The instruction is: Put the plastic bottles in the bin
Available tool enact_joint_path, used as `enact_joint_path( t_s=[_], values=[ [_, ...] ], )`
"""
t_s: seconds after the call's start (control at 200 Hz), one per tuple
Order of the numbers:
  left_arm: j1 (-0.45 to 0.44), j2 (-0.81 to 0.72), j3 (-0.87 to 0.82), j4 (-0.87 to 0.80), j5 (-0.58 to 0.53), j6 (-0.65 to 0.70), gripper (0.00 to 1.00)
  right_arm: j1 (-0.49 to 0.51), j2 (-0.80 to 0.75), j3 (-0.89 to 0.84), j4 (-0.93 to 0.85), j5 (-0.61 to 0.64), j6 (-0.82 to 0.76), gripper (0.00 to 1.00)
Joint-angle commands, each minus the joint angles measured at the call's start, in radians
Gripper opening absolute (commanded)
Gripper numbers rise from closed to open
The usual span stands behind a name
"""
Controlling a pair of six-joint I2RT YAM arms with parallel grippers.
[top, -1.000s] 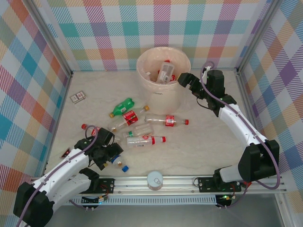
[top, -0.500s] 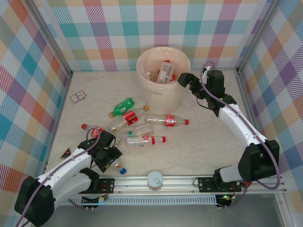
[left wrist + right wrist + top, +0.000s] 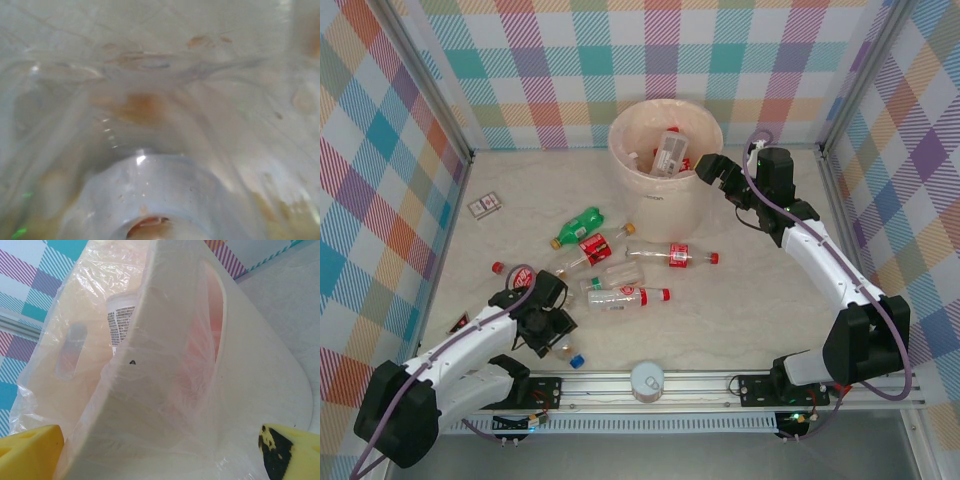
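The blue-capped bottle [image 3: 570,353] lies on the desk [image 3: 740,300] near its front edge. My left jaws [image 3: 548,328] are down over it, and clear plastic crowds my left wrist camera, so I cannot tell whether I grip it. More loose bottles [image 3: 630,294] lie just beyond, short of the bin [image 3: 632,190]. My right jaws [image 3: 710,170] gape wide at the bin's rim, holding nothing. Since a second ago my left wrist has settled nearer the bottle, and my right arm has not moved.
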Motion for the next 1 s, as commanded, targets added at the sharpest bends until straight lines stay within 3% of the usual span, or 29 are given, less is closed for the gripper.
enact_joint_path(
  t_s=[0.0, 0.32, 0.445, 0.575, 0.735, 0.995],
  values=[
    [-0.008, -0.010, 0.075, -0.022, -0.013, 0.036, 0.60, 0.007, 0.010, -0.007, -0.028, -0.003, -0.035, 0.99],
    [0.015, -0.009, 0.417, -0.258, -0.183, 0.204, 0.59, 0.007, 0.003, -0.023, -0.008, -0.014, -0.028, 0.99],
    [0.029, 0.015, 0.594, -0.247, -0.261, 0.328, 0.49, 0.007, 0.001, -0.027, 0.000, -0.018, -0.028, 0.99],
    [0.068, 0.113, 0.785, -0.227, -0.267, 0.432, 0.40, 0.008, 0.006, -0.030, 0.015, -0.033, -0.020, 0.99],
    [0.082, 0.229, 0.981, -0.092, -0.231, 0.526, 0.39, 0.012, 0.009, -0.041, 0.038, -0.040, -0.006, 0.99],
    [0.082, 0.391, 1.185, 0.338, -0.148, 0.608, 0.31, 0.037, 0.006, -0.054, 0.057, -0.025, 0.004, 0.99]
  ],
)
